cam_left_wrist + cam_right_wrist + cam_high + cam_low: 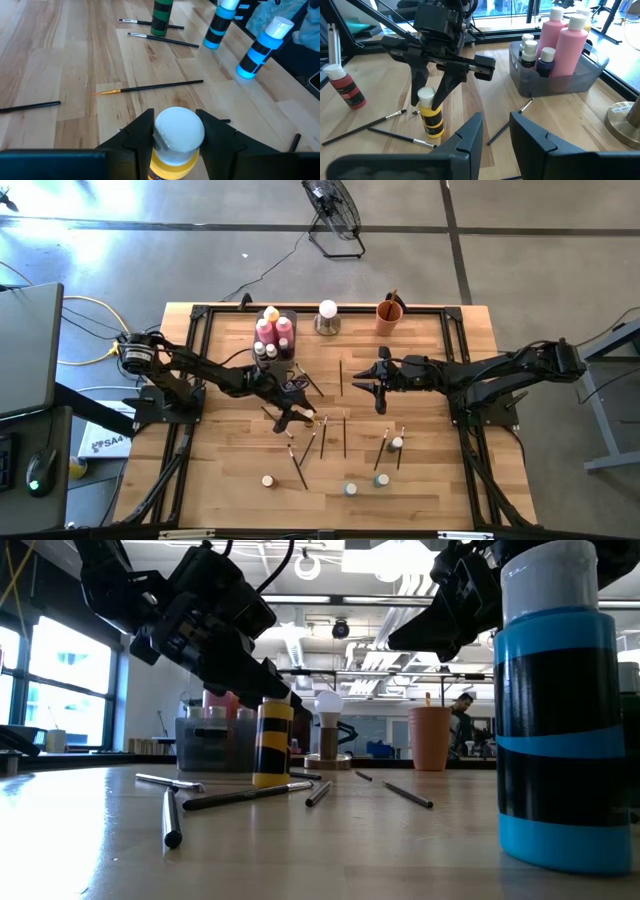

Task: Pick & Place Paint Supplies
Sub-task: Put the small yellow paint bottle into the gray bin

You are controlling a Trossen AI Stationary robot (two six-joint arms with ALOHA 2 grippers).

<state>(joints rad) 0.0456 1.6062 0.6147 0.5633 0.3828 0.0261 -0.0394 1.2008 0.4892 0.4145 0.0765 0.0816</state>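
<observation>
We see a small yellow paint bottle with black stripes and a white cap (430,116) standing upright on the pale wooden table (230,470), its cap pinched between the two dark fingers of the left gripper (434,97), which comes down on it from above. In the left wrist view the white cap (178,131) sits squarely between those fingers (140,134), touched on both sides.

Just beside that gripper lie thin dark-handled paintbrushes (150,88), scattered flat on the wood. Farther out from it stand a green-and-black striped bottle (161,17) and two blue-and-black striped bottles with white caps (260,48), all upright. A red bottle (343,85) stands well apart on the other side.

Behind the left gripper, a grey rectangular tray (560,80) holds tall pink bottles (570,42) and small white-capped ones (530,52). Near it stand a white ball on a metal base (327,317) and an orange cup (389,315).

The right gripper (362,377) hovers above the table, apart from the left one, its fingers (470,135) parted with nothing between them.
</observation>
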